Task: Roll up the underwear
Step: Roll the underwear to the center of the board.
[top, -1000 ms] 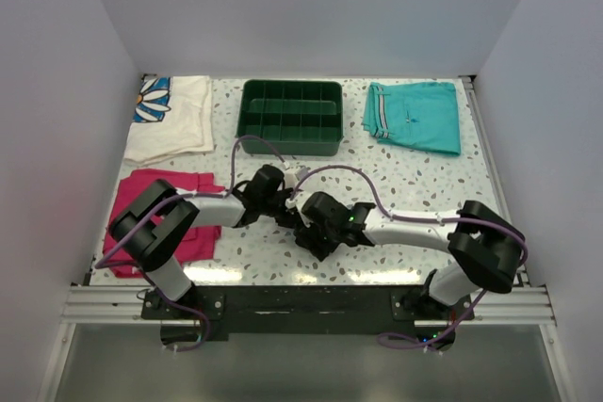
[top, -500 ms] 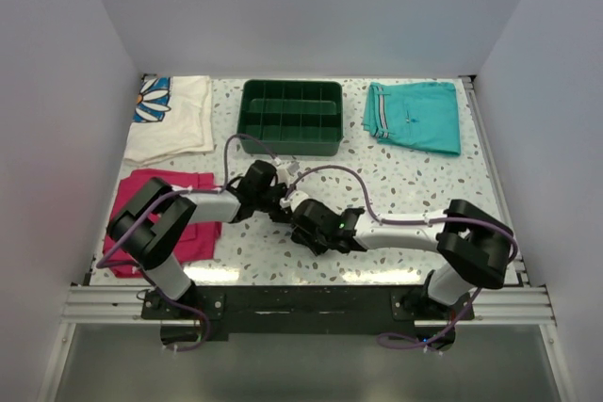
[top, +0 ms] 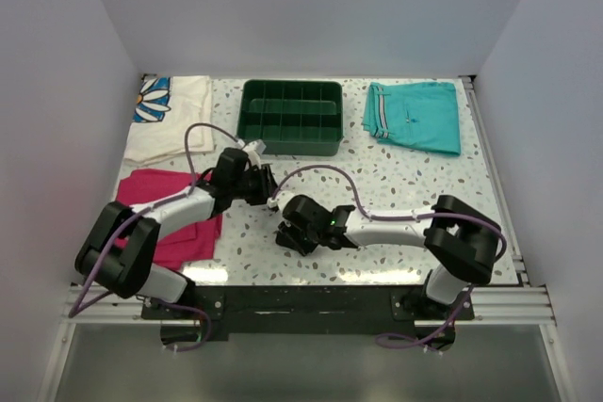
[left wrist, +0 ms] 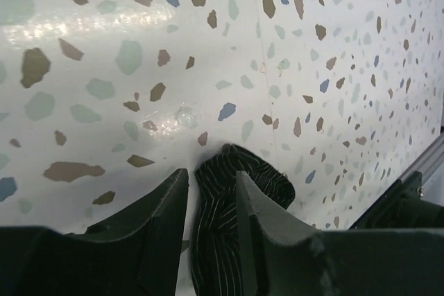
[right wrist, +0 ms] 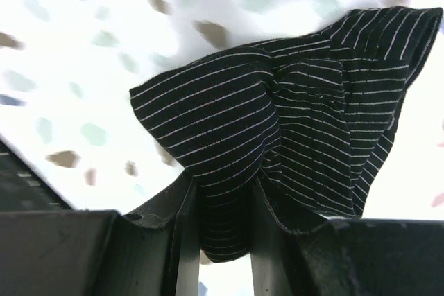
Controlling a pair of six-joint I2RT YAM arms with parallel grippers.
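The underwear (right wrist: 312, 102) is a crumpled bunch of black, finely striped fabric. My right gripper (right wrist: 223, 192) is shut on a fold of it, just above the speckled table. In the top view the right gripper (top: 285, 233) sits left of centre near the front, and the black cloth cannot be told apart from it there. My left gripper (top: 267, 195) is just behind and to the left. In the left wrist view it (left wrist: 211, 171) straddles a rolled end of the underwear (left wrist: 260, 175). Its jaws stand slightly apart, and a strip of table shows between one finger and the cloth.
A green divided tray (top: 292, 87) stands at the back centre. Teal shorts (top: 415, 115) lie at the back right. A white floral cloth (top: 174, 120) lies at the back left. A magenta folded cloth (top: 141, 197) lies at the front left, under the left arm. The metal rail (top: 301, 303) runs along the near edge.
Both grippers have shifted left. The left arm has swung out to the left and its gripper has drawn back. The right gripper has moved left and has closed on the cloth.
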